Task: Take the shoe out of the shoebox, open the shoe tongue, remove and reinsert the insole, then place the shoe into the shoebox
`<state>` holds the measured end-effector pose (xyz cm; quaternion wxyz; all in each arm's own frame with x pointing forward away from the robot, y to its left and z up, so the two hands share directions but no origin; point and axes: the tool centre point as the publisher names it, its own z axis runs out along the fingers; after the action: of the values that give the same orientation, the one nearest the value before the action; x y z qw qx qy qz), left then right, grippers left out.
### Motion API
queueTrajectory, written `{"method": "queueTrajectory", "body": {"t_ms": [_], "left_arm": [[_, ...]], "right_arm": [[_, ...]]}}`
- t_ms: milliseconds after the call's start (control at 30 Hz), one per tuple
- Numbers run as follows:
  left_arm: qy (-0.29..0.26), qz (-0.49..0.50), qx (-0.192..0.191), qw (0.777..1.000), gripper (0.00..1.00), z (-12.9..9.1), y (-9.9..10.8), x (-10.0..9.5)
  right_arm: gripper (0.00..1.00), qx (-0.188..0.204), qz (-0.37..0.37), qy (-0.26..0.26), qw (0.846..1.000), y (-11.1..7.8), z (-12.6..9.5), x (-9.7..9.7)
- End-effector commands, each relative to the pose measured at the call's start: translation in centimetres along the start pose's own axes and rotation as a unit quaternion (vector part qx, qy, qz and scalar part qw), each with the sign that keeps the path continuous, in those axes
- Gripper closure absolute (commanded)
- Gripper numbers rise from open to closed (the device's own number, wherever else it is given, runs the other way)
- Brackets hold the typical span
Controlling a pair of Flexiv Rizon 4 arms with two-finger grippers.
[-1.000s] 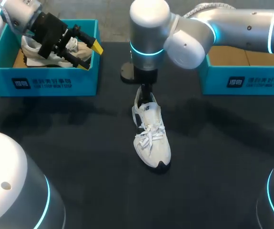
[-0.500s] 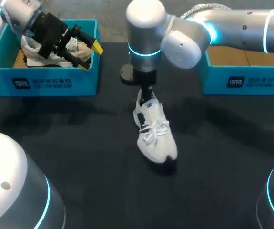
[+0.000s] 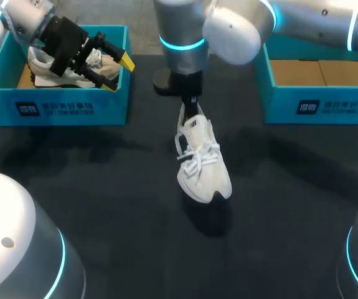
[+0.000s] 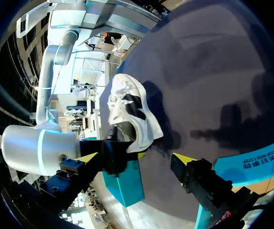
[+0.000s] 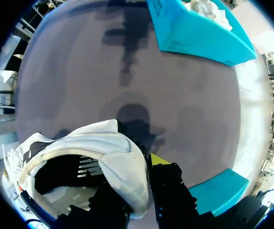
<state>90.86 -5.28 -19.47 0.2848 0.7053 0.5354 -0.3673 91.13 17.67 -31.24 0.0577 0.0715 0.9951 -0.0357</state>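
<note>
The shoe [image 3: 202, 168] is clamped at the heel by the right gripper [image 3: 190, 104], toe down over the counter [image 3: 104, 187]; the left gripper [image 3: 117, 73] is held wide open over the left shoebox [image 3: 73, 109].

Shoe [image 3: 202, 163] over table [image 3: 104, 205] ctr, btwn L shoebox [image 3: 66, 109] & R shoebox [image 3: 319, 106]; R gripper [image 3: 190, 107] at heel; L gripper [image 3: 117, 73] over L shoebox.

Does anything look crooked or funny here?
Yes. The white sneaker hangs tilted with its toe pointing down, instead of lying flat on the table. The right gripper pinches it only by the heel.
</note>
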Motion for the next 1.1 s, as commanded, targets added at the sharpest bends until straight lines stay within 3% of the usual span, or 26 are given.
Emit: {"method": "queueTrajectory", "body": {"t_ms": [33,400,700,1100], "left_arm": [[0.002,0.000,-0.001,1.000,0.00,0.0,-0.1,-0.1],[0.002,0.000,-0.001,1.000,0.00,0.0,-0.1,-0.1],[0.002,0.000,-0.001,1.000,0.00,0.0,-0.1,-0.1],[0.002,0.000,-0.001,1.000,0.00,0.0,-0.1,-0.1]], "right_arm": [[1.00,-0.010,0.013,-0.014,1.000,-1.4,-5.8,0.5],[1.00,-0.011,0.029,-0.024,0.999,-3.2,-11.6,0.9],[1.00,-0.047,0.059,-0.017,0.997,-4.4,-15.4,0.7],[1.00,-0.047,0.059,-0.017,0.997,-4.4,-15.4,0.7]]}}
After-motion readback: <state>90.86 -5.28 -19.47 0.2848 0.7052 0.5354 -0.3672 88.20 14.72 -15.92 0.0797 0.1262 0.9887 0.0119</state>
